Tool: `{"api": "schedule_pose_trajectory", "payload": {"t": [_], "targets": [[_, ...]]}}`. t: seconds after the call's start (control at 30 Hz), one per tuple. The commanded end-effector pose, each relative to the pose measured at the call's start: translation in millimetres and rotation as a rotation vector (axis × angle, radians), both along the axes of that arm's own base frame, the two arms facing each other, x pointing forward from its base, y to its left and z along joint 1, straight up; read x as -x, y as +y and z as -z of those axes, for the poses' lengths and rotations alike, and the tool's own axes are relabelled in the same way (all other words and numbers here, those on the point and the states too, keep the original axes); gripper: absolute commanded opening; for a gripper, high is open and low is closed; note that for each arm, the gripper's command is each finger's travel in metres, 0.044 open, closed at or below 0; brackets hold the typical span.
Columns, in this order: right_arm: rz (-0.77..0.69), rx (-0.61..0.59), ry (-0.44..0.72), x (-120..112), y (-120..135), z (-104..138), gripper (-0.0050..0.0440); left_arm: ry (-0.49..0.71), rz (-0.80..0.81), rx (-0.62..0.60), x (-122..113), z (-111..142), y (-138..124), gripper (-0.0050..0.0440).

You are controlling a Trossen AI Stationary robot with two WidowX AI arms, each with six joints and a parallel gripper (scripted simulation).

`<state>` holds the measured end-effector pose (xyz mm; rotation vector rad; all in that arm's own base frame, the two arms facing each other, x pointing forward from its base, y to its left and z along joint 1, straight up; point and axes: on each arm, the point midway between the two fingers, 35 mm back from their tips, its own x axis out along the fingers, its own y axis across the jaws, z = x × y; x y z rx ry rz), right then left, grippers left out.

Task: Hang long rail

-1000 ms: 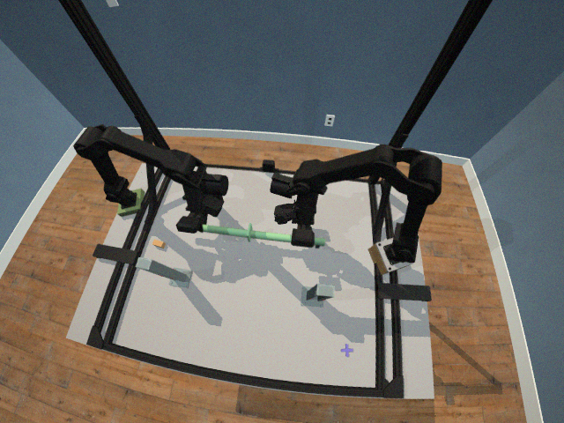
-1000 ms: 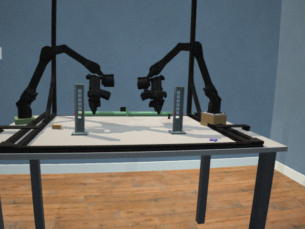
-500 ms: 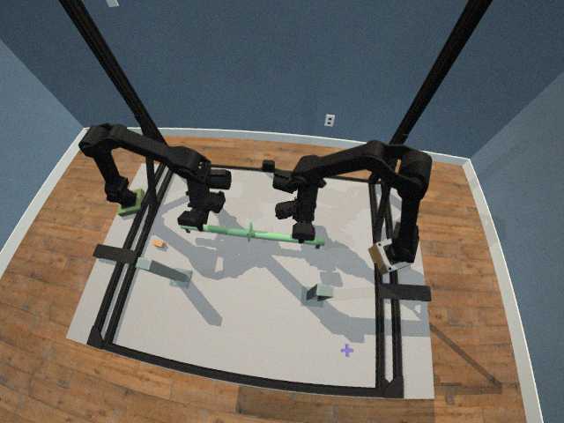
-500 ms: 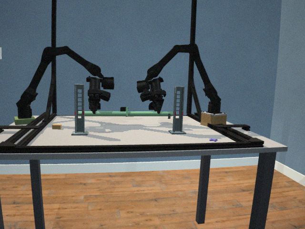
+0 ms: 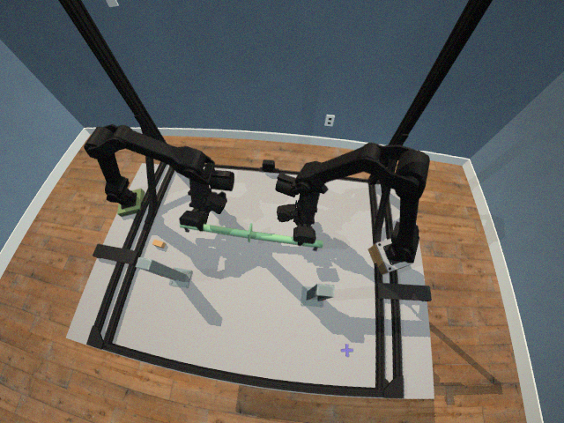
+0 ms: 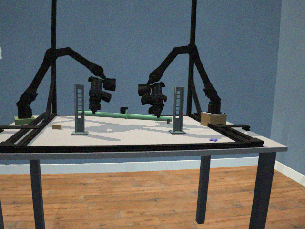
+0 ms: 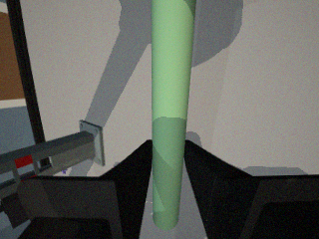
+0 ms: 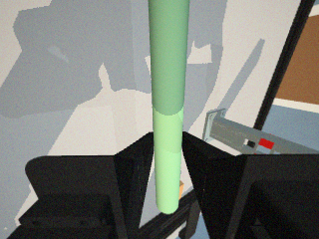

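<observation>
Fingers of left gripper [image 5: 301,242] [image 6: 157,116] [image 7: 168,141] and right gripper [image 5: 187,227] [image 6: 93,112] [image 8: 166,135] clamped on rail [image 5: 273,237] [image 6: 137,116] [image 7: 171,75] [image 8: 168,75]. Left end low; best raised level before approaching posts.

Blue walls [image 5: 273,68] [image 6: 152,24] meeting white baseboard [image 5: 255,132] [image 6: 108,167]; wood-plank floor [image 5: 40,300] [image 6: 152,192] below; pale wall outlet [image 5: 329,120]; light casting soft-grey shadows.
</observation>
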<state>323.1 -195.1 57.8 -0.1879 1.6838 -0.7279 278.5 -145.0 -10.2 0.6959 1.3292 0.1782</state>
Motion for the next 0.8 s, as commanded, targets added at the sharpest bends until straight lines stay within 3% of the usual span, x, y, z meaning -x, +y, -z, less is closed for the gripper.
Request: {"api": "schedule_pose_trajectory", "payload": {"t": [0.0,0.4,0.57,0.63,0.77], "targets": [[-0.002,-0.005,0.022,-0.9,-1.9,-1.5,0.0,-0.022,-0.004,0.005,1.1,6.6,1.3,0.0],[-0.002,-0.005,0.022,-1.3,-0.4,0.3,0.0,-0.022,-0.004,0.005,0.7,7.6,0.2,0.0],[-0.002,-0.005,0.022,-1.3,-0.4,0.3,0.0,-0.022,-0.004,0.005,0.7,7.6,0.2,0.012],[-0.002,-0.005,0.022,-1.3,-0.4,0.3,0.0,-0.022,-0.004,0.005,0.7,7.6,0.2,0.012],[-0.002,-0.005,0.022,-1.3,-0.4,0.3,0.0,-0.022,-0.004,0.005,0.7,7.6,0.2,0.0216]]}}
